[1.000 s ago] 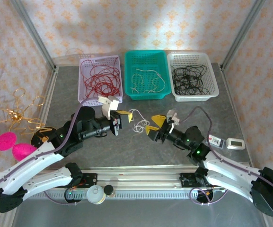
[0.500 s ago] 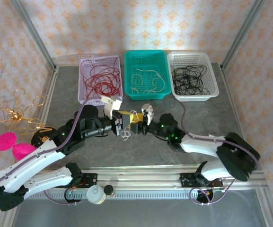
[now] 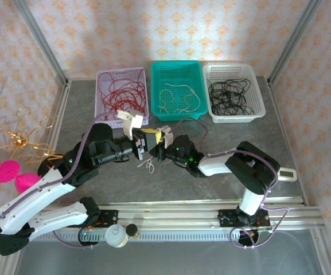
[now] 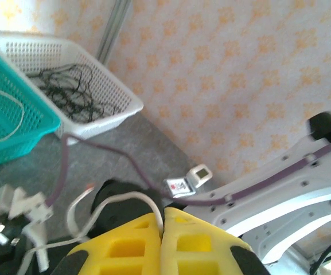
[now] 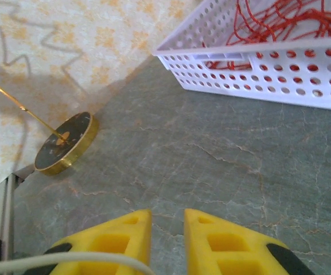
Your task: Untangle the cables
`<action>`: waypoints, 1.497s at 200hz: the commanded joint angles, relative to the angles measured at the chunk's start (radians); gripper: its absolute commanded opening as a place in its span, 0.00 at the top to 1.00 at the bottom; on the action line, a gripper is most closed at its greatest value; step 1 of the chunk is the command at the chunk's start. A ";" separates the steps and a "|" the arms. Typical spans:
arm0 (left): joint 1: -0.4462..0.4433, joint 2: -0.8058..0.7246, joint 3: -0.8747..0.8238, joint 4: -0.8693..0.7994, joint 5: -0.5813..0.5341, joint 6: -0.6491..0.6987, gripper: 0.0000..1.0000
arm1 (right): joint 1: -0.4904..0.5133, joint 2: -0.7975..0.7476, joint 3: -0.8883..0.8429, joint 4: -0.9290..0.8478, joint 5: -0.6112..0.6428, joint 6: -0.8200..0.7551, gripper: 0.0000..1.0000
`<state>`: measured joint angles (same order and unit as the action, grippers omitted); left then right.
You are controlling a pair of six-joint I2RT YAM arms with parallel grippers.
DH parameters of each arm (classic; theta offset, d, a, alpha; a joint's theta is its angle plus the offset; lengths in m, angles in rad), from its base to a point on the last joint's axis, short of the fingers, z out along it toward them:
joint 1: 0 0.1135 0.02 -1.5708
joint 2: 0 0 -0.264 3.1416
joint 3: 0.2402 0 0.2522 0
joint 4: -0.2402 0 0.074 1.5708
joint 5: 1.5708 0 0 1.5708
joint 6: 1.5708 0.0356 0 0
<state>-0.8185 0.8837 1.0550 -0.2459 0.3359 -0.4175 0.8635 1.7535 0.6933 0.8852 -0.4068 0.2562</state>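
White cable (image 4: 119, 199) is pinched tight in your left gripper (image 4: 163, 220), while your right gripper (image 5: 167, 220) close by has its yellow fingers (image 5: 116, 238) a little apart.

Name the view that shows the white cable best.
Left wrist: the white cable loops out from the shut left gripper, close up. Top external shows a tiny curl; right wrist, one strand at the bottom edge.
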 commanded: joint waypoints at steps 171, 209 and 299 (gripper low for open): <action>-0.008 0.067 0.513 -0.032 0.007 0.134 1.00 | -0.031 0.144 0.040 -0.105 0.088 0.059 0.86; -0.008 0.076 0.546 -0.002 0.007 0.149 1.00 | -0.031 0.170 0.057 -0.123 0.090 0.057 0.84; -0.007 0.064 0.436 0.061 0.008 0.136 1.00 | -0.069 -0.312 -0.201 -0.177 0.117 0.038 0.59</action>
<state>-0.8185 0.9661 1.5295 -0.2520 0.3260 -0.2855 0.8215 1.5978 0.5591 0.7372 -0.3046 0.3195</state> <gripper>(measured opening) 0.041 0.386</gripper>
